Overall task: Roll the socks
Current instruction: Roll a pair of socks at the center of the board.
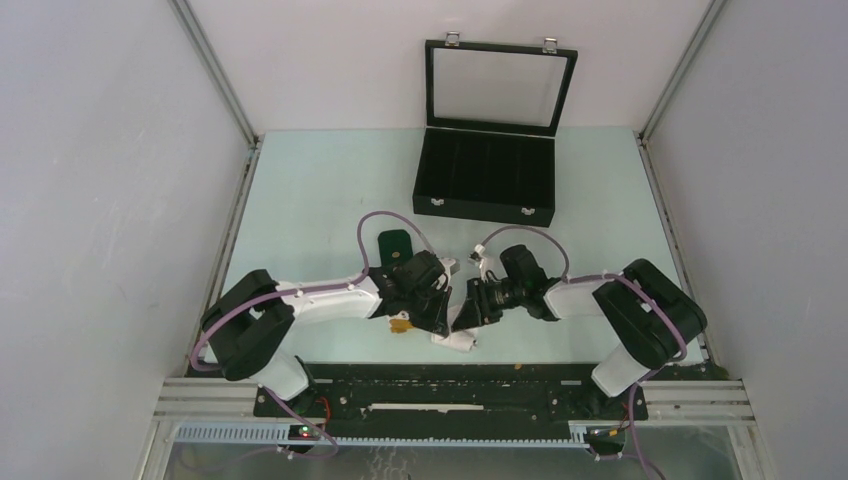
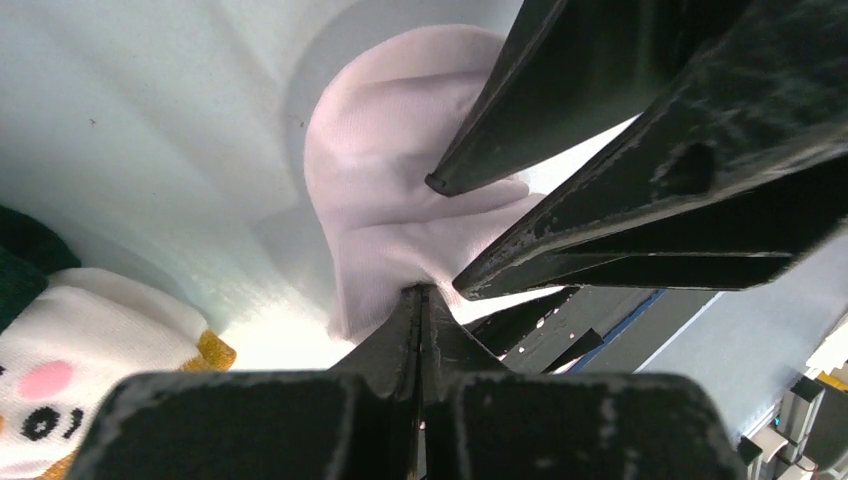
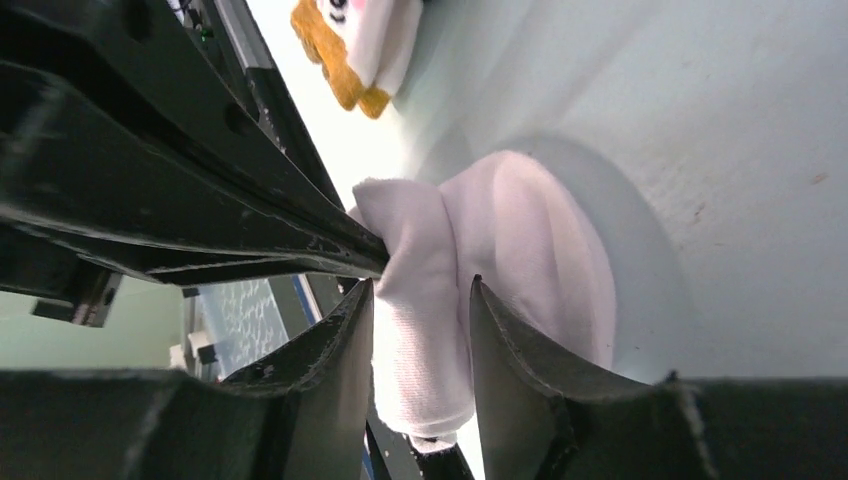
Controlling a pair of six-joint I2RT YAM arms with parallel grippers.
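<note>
Pressed tight together, the jaws of the left gripper (image 2: 422, 297) pinch a bunched edge of the white sock (image 2: 385, 180), right down at the table (image 1: 320, 190). The right gripper (image 3: 420, 292) comes in from the other side. Its jaws are spread, one on each side of a thick fold of the same sock, and from the look of it they flank the fold rather than squeeze it. The two grippers nearly meet over that sock, which lies close to the near edge of the table, between the arms.

I'd say the roll on the white sock is only begun: one end is doubled over into a soft hump, and the rest lies loose. The green sock (image 2: 60, 370), with its little face on the white-and-orange end, lies flat just beside the left gripper and partly under that arm, with no roll in it. An open black case (image 1: 485, 180) sits well back.
</note>
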